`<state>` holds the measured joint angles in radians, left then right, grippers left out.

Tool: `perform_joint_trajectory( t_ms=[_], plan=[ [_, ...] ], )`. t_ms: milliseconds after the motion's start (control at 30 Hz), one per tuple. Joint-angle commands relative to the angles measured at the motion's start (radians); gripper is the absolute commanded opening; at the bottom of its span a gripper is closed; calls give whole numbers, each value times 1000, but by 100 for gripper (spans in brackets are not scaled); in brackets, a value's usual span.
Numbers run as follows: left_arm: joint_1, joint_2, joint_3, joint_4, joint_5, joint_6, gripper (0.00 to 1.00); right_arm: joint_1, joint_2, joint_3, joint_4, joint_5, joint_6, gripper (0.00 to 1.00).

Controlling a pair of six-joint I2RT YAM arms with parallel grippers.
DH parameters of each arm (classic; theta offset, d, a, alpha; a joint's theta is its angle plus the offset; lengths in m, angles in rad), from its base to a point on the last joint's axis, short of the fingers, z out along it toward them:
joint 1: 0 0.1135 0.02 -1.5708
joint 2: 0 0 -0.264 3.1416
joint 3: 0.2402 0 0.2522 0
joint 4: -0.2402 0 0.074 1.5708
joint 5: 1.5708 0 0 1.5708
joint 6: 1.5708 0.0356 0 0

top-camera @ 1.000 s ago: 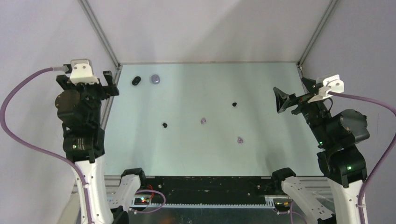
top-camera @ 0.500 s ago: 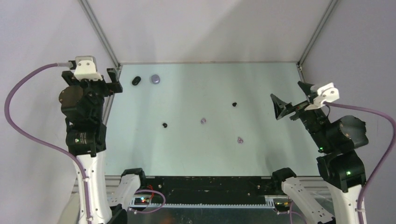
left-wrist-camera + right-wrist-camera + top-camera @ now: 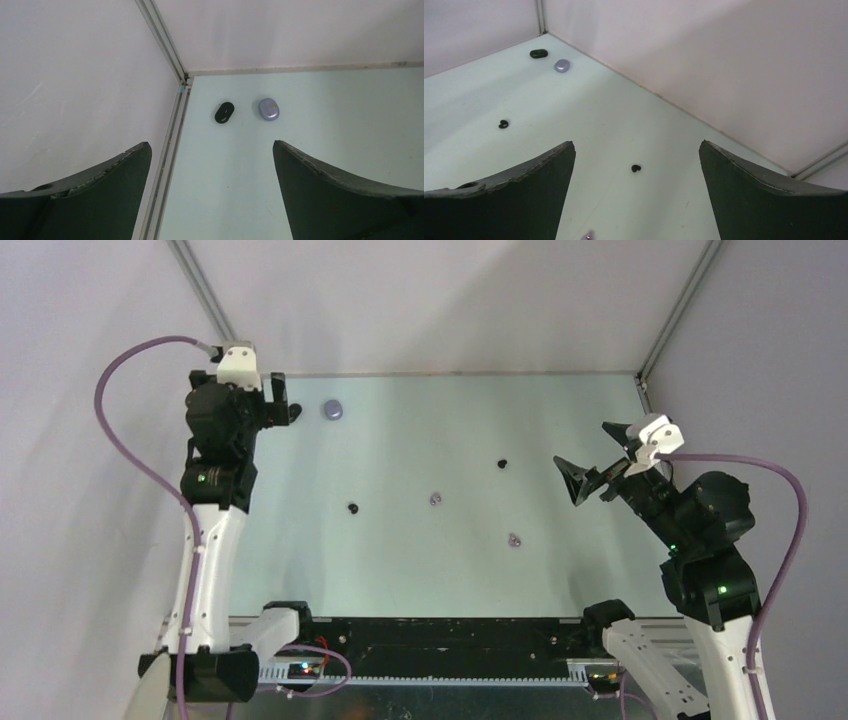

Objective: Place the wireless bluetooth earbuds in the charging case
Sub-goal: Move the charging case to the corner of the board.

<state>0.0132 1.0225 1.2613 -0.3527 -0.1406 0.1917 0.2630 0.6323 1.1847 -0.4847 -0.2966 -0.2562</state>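
Note:
Two charging cases lie at the back left: a black oval case (image 3: 292, 413) (image 3: 224, 112) and a lilac-grey round case (image 3: 333, 409) (image 3: 268, 108). Four earbuds are scattered on the table: black ones (image 3: 503, 463) (image 3: 352, 508) and lilac ones (image 3: 435, 499) (image 3: 514, 539). My left gripper (image 3: 274, 400) (image 3: 211, 144) hovers open just left of the black case, partly covering it from above. At the right side my right gripper (image 3: 595, 456) (image 3: 636, 143) hangs open and empty, pointing toward the nearer black earbud (image 3: 636, 168).
The pale green table (image 3: 420, 560) is walled by white panels with metal rails at the back corners (image 3: 205, 300). The left rail (image 3: 170, 145) runs just right of the left finger. In the right wrist view the far black earbud (image 3: 503, 124) and a lilac bud (image 3: 587, 236) show.
The left arm has swung right and toward the back, bringing its gripper beside the black case. The right gripper has moved left and tilted further over the table. Both stayed open.

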Motion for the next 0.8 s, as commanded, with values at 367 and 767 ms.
perform_joint_trajectory(
  t_ms=[367, 767],
  plan=[
    [-4, 346, 132, 117, -124, -55, 99, 59, 147, -58, 68, -2, -32, 100],
    [-3, 717, 358, 19, -127, -141, 99, 83, 159, -98, 91, 18, -63, 100]
  ],
)
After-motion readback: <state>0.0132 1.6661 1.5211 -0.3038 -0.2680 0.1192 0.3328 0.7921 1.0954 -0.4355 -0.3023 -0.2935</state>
